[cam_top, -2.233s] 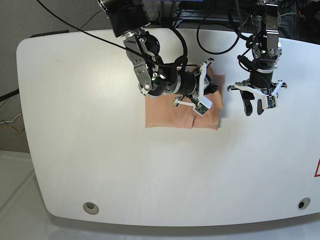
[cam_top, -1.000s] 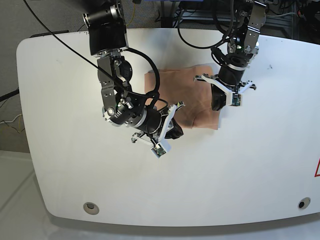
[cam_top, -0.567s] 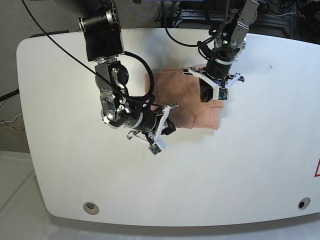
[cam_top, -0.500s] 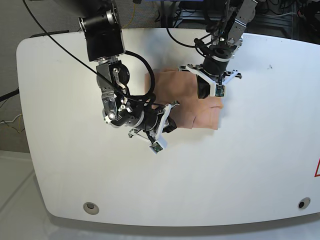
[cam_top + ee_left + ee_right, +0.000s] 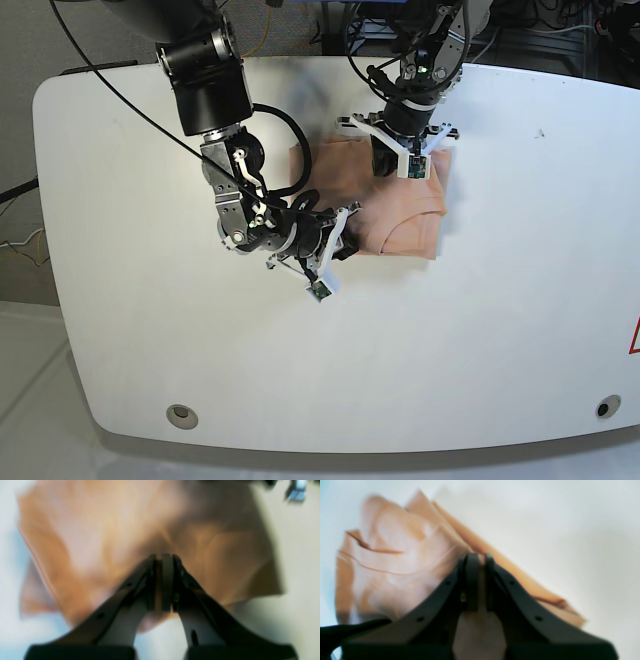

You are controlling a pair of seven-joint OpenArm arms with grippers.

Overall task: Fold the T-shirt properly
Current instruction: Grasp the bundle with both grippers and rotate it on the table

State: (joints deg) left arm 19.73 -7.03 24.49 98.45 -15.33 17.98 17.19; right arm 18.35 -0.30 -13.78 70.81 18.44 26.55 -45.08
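White tabletop (image 5: 480,330) fills your base view, with dark cables and frame parts cut off along the far edge. You have the T-shirt (image 5: 415,215) lying on it as a peach folded bundle toward the far middle, and both arms cover much of it, so you cannot trace its full outline there. Your left gripper (image 5: 398,160) sits over the far part of the cloth; in its wrist view the left gripper (image 5: 162,580) has its fingers pressed together, with a thin strip of peach between the pads, so it looks pinched on the fabric, though the blur makes that hard to confirm. Your right gripper (image 5: 335,245) is at the near left edge of the bundle. Its wrist view shows the fingers (image 5: 472,580) nearly together around a sliver of cloth, and the T-shirt (image 5: 395,562) behind them is soft and smeared.
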